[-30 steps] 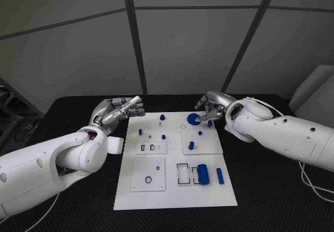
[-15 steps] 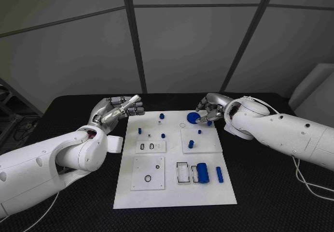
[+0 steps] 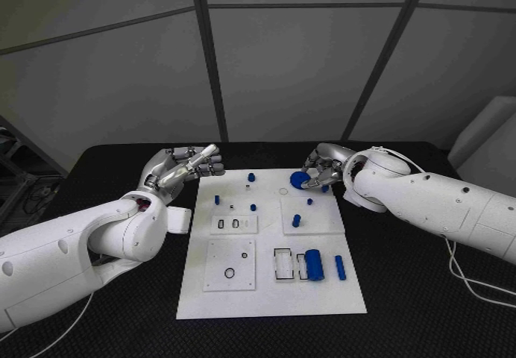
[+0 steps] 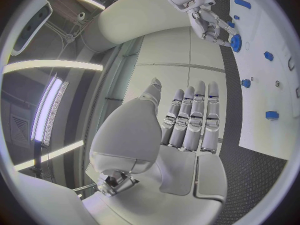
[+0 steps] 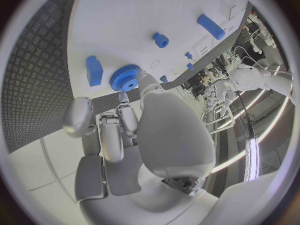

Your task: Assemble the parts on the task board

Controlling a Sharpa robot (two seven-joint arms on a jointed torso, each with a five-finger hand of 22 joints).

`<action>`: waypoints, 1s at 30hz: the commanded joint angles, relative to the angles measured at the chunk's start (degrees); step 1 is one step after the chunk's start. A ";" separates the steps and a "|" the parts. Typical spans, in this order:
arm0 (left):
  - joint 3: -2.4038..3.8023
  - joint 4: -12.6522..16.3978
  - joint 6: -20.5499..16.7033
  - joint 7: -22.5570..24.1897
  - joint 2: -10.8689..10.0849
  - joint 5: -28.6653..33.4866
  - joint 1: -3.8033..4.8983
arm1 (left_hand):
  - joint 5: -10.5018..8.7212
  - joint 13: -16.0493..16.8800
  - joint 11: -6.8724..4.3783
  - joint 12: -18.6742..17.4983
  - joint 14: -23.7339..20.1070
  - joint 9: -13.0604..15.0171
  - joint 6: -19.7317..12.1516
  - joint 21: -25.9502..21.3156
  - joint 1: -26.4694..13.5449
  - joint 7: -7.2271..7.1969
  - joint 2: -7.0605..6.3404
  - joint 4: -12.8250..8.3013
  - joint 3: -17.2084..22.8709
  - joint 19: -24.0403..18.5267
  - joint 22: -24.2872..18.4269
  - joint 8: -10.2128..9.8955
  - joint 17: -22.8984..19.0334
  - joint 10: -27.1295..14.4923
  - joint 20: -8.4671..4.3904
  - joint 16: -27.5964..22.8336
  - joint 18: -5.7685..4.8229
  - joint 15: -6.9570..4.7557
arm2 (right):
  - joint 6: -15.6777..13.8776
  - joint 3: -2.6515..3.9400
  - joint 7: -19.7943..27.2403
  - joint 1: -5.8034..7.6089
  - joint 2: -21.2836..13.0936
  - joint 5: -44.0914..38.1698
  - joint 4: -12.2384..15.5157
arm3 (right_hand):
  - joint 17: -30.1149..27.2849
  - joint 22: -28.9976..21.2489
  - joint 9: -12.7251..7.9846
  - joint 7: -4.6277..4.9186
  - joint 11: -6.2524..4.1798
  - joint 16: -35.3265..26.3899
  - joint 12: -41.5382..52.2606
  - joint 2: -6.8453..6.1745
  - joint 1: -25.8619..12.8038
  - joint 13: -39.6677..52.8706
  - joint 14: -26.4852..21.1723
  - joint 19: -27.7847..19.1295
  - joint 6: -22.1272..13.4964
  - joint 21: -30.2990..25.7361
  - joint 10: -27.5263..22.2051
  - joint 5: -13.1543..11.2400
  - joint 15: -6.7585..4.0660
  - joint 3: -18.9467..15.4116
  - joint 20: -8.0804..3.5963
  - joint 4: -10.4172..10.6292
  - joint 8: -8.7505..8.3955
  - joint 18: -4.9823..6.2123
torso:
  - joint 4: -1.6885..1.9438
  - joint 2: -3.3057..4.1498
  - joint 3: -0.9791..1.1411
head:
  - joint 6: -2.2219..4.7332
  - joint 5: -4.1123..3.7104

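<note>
Right hand (image 3: 323, 168) reaching for blue gear (image 3: 299, 179), left hand (image 3: 185, 168) flat, fingers straight

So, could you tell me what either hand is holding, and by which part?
The right hand holds nothing yet and is reaching for the blue gear; the left hand holds nothing.
</note>
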 commanded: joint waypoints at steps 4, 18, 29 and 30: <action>0.05 0.03 0.84 0.12 0.09 -0.46 0.09 | -0.31 0.02 0.13 -0.18 0.17 0.01 0.39 0.05 -0.26 -0.09 0.53 -0.44 0.07 -0.03 -0.08 -0.24 0.00 0.24 0.24 -0.27 -0.06 0.14 | 1.12 0.04 -0.75 0.10 0.62 1.15 -0.62 | 11.19 0.29 0.06 -0.12 0.05 0.37 0.52 0.71 0.09 0.44 5.06 0.43 -0.13 0.37 0.55 0.50 0.45 0.06 0.03 0.23 0.39 -0.44 | -0.12 0.01 0.05 | -0.10 0.07; 0.05 -0.10 0.97 -0.04 0.17 -0.77 0.09 | -0.31 0.02 0.13 -0.18 0.17 0.01 0.39 0.05 -0.26 -0.09 0.53 -0.44 0.07 -0.03 -0.08 -0.24 0.00 0.24 0.24 -0.27 -0.06 0.14 | 1.59 0.03 -1.21 0.11 2.22 -0.01 -2.47 | 11.45 0.64 0.05 -0.13 0.06 0.48 1.12 1.29 0.24 1.17 5.11 0.54 -0.01 0.60 0.90 0.64 0.46 0.29 0.05 0.27 0.72 -0.50 | -0.09 0.00 0.08 | -0.36 0.05; 0.06 0.02 1.05 -0.25 0.04 -0.78 0.09 | -0.31 0.02 0.13 -0.18 0.17 0.01 0.39 0.05 -0.26 -0.09 0.53 -0.44 0.07 -0.03 -0.08 -0.24 0.00 0.24 0.24 -0.27 -0.06 0.14 | 1.77 0.03 -1.53 0.11 2.86 -2.51 -2.45 | 11.82 1.25 0.32 -0.49 -0.22 0.63 2.65 2.18 0.42 3.07 5.18 0.71 1.91 1.01 2.01 0.65 0.30 0.56 -0.02 -0.01 2.14 -0.57 | -0.06 0.01 0.10 | -0.47 0.03; 0.06 0.03 1.06 -0.28 0.02 -0.78 0.09 | -0.31 0.02 0.13 -0.18 0.17 0.01 0.39 0.05 -0.26 -0.09 0.53 -0.44 0.07 -0.03 -0.08 -0.24 0.00 0.24 0.24 -0.27 -0.06 0.14 | 1.62 0.03 -1.52 0.10 2.85 -3.03 -2.39 | 11.90 1.44 0.42 -0.64 -0.34 0.66 3.10 2.53 0.72 3.66 5.19 0.78 2.62 1.13 2.40 0.73 0.21 0.81 -0.07 -0.21 2.52 -0.60 | -0.06 0.00 0.10 | -0.48 0.03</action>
